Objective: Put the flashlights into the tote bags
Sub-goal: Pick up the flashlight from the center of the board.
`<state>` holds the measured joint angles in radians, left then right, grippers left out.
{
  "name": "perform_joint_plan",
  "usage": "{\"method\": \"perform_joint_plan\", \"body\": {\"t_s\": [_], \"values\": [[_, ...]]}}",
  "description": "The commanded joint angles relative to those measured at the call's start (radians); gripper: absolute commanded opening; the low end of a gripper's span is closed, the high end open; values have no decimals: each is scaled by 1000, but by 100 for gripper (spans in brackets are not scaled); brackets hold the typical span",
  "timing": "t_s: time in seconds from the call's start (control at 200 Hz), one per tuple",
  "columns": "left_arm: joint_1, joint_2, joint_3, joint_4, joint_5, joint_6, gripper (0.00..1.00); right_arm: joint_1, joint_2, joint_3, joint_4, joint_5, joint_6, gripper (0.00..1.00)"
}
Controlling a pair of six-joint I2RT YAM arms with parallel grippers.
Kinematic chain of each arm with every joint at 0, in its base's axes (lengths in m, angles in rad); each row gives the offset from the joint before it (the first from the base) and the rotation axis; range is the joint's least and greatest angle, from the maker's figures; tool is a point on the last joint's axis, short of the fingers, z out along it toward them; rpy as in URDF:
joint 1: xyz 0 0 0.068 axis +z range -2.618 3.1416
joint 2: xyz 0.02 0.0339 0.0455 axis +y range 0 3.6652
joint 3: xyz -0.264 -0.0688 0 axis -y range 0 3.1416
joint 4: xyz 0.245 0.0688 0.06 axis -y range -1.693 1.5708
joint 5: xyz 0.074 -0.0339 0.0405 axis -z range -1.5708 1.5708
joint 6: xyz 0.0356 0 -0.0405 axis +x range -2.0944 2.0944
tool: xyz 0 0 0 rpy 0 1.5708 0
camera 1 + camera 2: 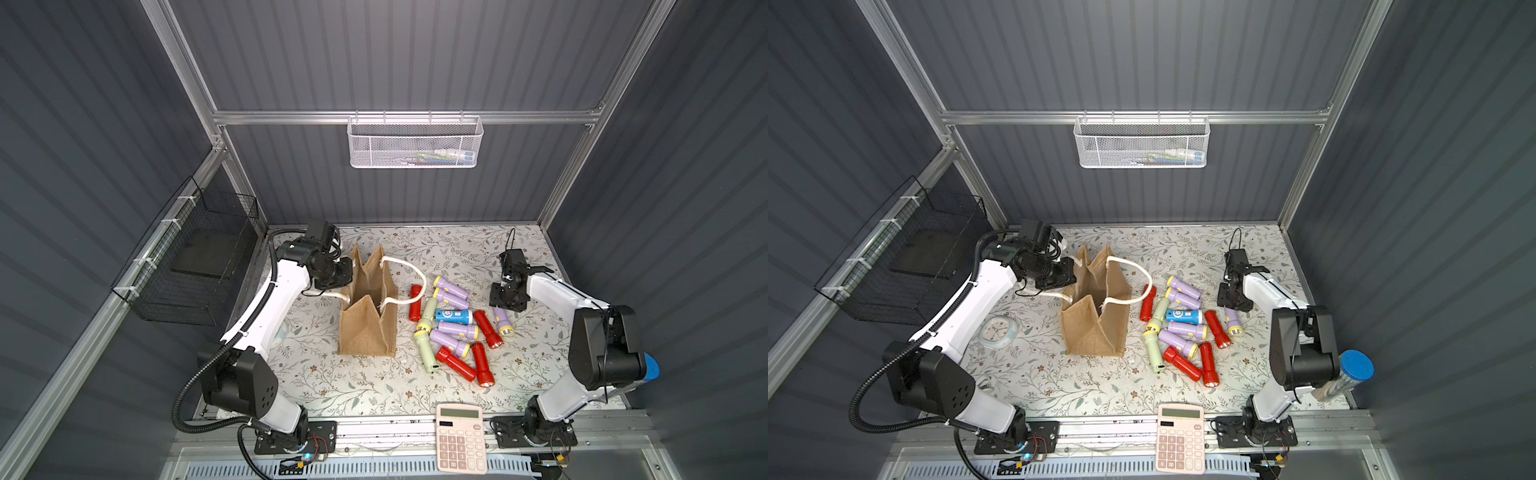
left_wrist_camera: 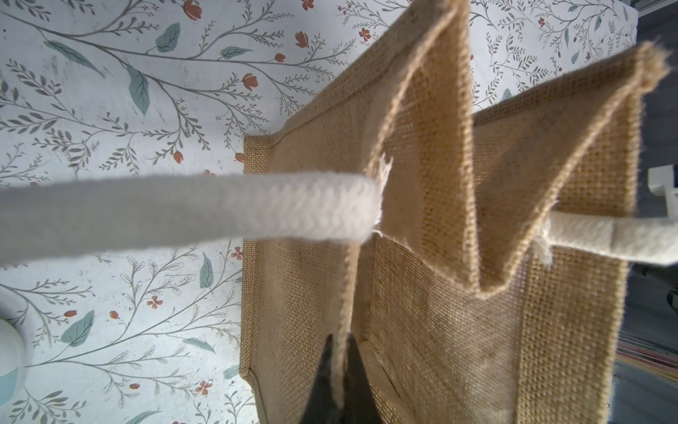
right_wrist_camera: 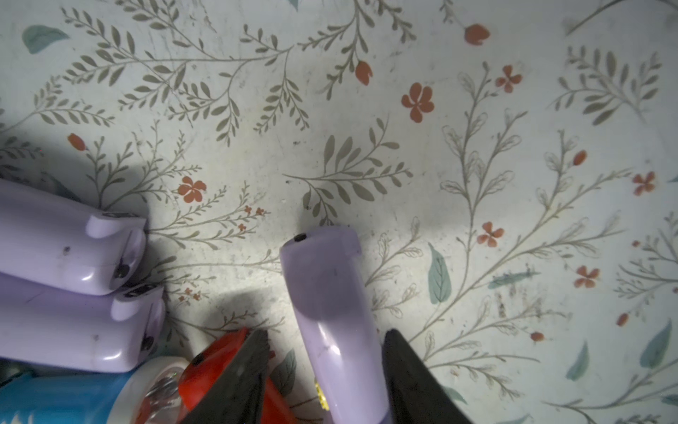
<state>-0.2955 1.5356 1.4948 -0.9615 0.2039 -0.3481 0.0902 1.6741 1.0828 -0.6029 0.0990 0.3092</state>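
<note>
The tan jute tote bag (image 1: 368, 328) (image 1: 1094, 328) stands upright with its mouth open and a white rope handle (image 2: 183, 213) on each side. My left gripper (image 1: 347, 274) (image 2: 339, 352) is shut on the bag's rim at its left side. Several flashlights (image 1: 453, 332) lie in a pile right of the bag: red, lilac, pale green and one blue (image 1: 453, 316). My right gripper (image 1: 506, 303) (image 3: 326, 332) is low over a lilac flashlight (image 1: 503, 321) (image 3: 330, 304) at the pile's right edge. Its jaws straddle the flashlight's body, one finger close against it and a gap at the other, beside a red flashlight (image 3: 212, 363).
A pink calculator (image 1: 460, 438) lies at the front edge. A small round clock (image 1: 998, 331) sits left of the bag under my left arm. A clear tube with a blue cap (image 1: 1350, 372) stands at the right. A white mesh basket (image 1: 415, 143) and a black wire basket (image 1: 195, 266) hang on the walls.
</note>
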Motion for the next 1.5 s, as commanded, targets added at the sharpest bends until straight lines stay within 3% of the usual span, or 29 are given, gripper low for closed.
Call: {"method": "perform_joint_plan", "body": {"t_s": [0.0, 0.195, 0.635, 0.83, 0.95, 1.08, 1.301, 1.491], "values": [[-4, -11, -6, -2, 43, -5, 0, -1, 25, 23, -14, 19, -15, 53], [-4, -11, 3, 8, 54, -6, 0, -1, 64, 23, -9, 40, -28, 60], [-5, -12, 7, 27, 75, -27, 0, -1, 155, 33, 28, 72, -46, 60], [-5, -17, 6, 40, 90, -41, 0, -1, 163, 35, 19, 90, -44, 52], [-5, -27, -12, 66, 118, -62, 0, -1, 157, 35, 19, 86, -39, 38], [-5, -54, -60, 140, 171, -104, 0, -1, 148, 36, 14, 110, -45, 29], [-13, -74, -113, 196, 187, -140, 0, -1, 103, 46, 19, 125, -71, 24], [-42, -63, -99, 205, 189, -149, 0, 13, 2, 57, 15, 40, -66, 21]]}}
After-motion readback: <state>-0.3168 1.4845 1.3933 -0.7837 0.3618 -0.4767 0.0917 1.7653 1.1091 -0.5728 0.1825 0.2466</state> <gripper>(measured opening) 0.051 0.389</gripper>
